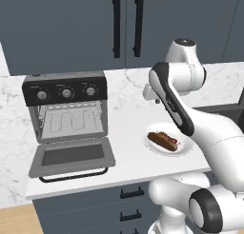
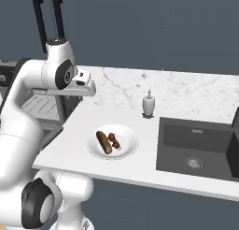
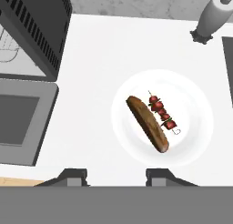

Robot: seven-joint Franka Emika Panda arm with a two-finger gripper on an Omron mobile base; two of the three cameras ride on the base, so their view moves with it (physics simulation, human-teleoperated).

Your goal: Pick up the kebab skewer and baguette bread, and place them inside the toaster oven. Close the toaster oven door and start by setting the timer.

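The gripper (image 3: 113,176) hung above the counter, its fingers apart with nothing between them, so the first pickup was not yet made. Just beyond, the skewer (image 3: 163,111) and baguette (image 3: 147,123) lay side by side on a plate (image 3: 195,127). Farther off, the oven (image 1: 66,107) stood with its door (image 1: 71,157) dropped open; the next move called for descending squarely over the thin skewer.

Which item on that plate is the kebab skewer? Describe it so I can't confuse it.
Right of the open toaster oven, a white plate sits on the counter. The kebab skewer lies there beside the baguette bread: a thin stick with red chunks, not the plain brown loaf.
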